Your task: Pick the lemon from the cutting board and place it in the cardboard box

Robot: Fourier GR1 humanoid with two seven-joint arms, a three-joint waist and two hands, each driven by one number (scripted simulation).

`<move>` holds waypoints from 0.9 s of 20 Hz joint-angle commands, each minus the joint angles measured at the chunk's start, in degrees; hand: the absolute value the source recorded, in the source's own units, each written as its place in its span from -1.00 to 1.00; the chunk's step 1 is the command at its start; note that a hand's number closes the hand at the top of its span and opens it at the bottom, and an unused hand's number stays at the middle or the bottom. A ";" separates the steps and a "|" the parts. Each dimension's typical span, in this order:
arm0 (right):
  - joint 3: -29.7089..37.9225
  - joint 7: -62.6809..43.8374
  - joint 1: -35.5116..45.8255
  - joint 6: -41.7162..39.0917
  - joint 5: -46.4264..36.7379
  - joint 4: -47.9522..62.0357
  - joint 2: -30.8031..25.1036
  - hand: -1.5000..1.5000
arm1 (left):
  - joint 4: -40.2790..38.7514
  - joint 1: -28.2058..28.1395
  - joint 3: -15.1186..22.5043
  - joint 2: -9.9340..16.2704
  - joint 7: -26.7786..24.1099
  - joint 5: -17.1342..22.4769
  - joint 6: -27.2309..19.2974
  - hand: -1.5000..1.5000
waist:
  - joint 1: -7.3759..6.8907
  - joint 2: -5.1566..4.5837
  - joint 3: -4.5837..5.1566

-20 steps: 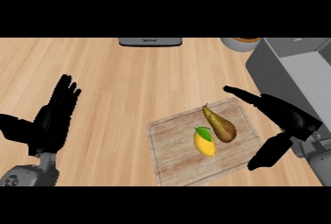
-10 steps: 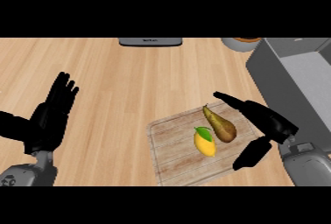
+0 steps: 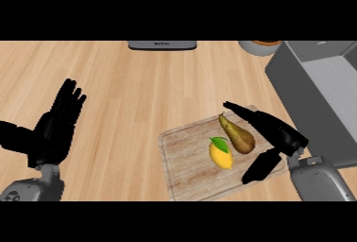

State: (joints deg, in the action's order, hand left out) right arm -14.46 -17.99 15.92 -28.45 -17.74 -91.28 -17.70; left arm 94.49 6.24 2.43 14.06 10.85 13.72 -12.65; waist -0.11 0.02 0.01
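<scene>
Lemon (image 3: pixel 221 154) lay untouched on the cutting board (image 3: pixel 182 163) beside a pear (image 3: pixel 238 135), while the right hand (image 3: pixel 273 132) had moved in from the board's edge, fingers spread wide beside the pear, so a grasp looked imminent; the left hand (image 3: pixel 57 124) rested open.

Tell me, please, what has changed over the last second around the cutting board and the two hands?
The right hand has moved left over the cutting board, closing in on the lemon and pear, fingers still open, holding nothing. The lemon, pear and board have not shifted. The left hand stays open at the view's left.
</scene>
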 commanded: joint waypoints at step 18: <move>1.96 5.19 0.50 -1.04 -13.61 7.68 8.08 -1.00 | 5.40 -2.22 -3.94 -3.36 4.27 -3.65 4.62 0.00 | -0.11 0.02 -0.01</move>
State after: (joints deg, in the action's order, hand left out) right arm -13.28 -12.32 14.73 -28.00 -30.45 -84.94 -10.85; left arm 95.44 5.55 -0.70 9.88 11.92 9.71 -9.38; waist -0.12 0.01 0.00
